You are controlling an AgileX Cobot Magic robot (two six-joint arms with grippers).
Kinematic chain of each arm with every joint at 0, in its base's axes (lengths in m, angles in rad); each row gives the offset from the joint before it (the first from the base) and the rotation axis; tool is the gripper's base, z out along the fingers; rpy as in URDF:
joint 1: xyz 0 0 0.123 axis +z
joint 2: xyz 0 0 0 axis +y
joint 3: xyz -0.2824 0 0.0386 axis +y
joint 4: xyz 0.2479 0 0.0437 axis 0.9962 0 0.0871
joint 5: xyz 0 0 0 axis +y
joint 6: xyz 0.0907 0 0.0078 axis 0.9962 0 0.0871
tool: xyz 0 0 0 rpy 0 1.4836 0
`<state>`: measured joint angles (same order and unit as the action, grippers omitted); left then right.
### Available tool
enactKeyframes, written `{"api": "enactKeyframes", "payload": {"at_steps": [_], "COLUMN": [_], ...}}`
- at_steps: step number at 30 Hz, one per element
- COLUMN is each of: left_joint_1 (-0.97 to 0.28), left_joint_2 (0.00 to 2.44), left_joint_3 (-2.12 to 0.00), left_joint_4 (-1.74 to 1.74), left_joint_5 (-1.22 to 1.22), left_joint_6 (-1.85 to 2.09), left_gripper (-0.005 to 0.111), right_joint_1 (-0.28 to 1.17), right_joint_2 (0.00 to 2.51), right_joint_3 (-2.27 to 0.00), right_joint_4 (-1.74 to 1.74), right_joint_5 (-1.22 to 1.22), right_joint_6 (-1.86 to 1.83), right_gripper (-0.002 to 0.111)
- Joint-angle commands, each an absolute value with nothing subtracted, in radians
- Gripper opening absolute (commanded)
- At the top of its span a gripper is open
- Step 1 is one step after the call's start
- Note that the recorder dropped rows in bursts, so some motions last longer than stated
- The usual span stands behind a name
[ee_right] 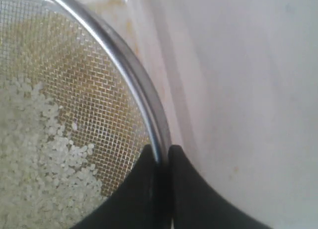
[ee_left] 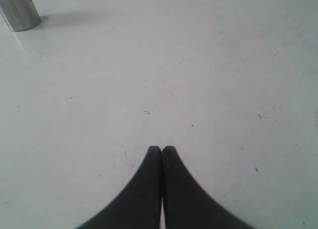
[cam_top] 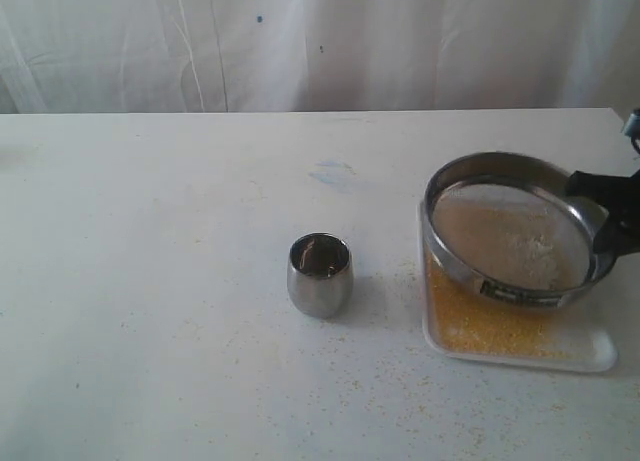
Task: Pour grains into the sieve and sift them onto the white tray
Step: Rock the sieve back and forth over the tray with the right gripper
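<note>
Two arms: only your right arm carries a load; the left is idle.
Exterior, sieve: the sieve sits tilted over the far part of the white tray. You cannot tell whether they touch.
Exterior, grains: whitish grains lie on the mesh. Golden grains cover the tray below, and some are strewn on the table.
Exterior, right gripper: the right gripper meets the sieve at its right-hand rim.
Exterior, steel cup: the steel cup stands upright, well apart to the sieve's left.
Left wrist, left gripper: the left gripper has its fingers pressed together on nothing, above bare table.
Right wrist, right gripper: it pinches the sieve rim, one finger inside and one outside.
Governing relation: the tray lies directly beneath the mesh, so judge your shaking stroke to stay inside its rim.
</note>
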<state>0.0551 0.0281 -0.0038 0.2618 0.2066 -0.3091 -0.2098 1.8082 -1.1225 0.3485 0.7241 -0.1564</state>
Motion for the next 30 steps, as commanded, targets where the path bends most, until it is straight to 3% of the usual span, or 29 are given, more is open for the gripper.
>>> {"api": "enactKeyframes", "payload": {"at_steps": [1, 4, 8, 14, 19, 24, 27, 30], "left_joint_1": [0.050, 0.050, 0.050, 0.050, 0.050, 0.050, 0.050, 0.050], "left_joint_2": [0.022, 0.022, 0.022, 0.022, 0.022, 0.022, 0.022, 0.022], "left_joint_3": [0.000, 0.000, 0.000, 0.000, 0.000, 0.000, 0.000, 0.000], "left_joint_4": [0.267, 0.267, 0.267, 0.267, 0.267, 0.267, 0.267, 0.267], "left_joint_5": [0.209, 0.209, 0.209, 0.209, 0.209, 0.209, 0.209, 0.209], "left_joint_6": [-0.314, -0.314, -0.314, -0.314, -0.314, -0.314, -0.314, -0.314], "left_gripper": [0.000, 0.000, 0.000, 0.000, 0.000, 0.000, 0.000, 0.000], "right_joint_1": [-0.209, -0.216, -0.216, -0.218, -0.211, -0.211, -0.211, -0.211], "right_joint_2": [1.805, 1.807, 1.798, 1.798, 1.788, 1.788, 1.780, 1.782], "right_joint_3": [-1.109, -1.109, -1.099, -1.096, -1.080, -1.079, -1.076, -1.064], "right_joint_4": [0.363, 0.368, 0.363, 0.385, 0.395, 0.391, 0.383, 0.375], "right_joint_5": [0.623, 0.516, 0.746, 0.468, 0.768, 0.454, 0.701, 0.516], "right_joint_6": [-0.247, -0.167, -0.140, -0.154, -0.137, -0.163, -0.135, -0.178], "right_gripper": [0.000, 0.000, 0.000, 0.000, 0.000, 0.000, 0.000, 0.000]}}
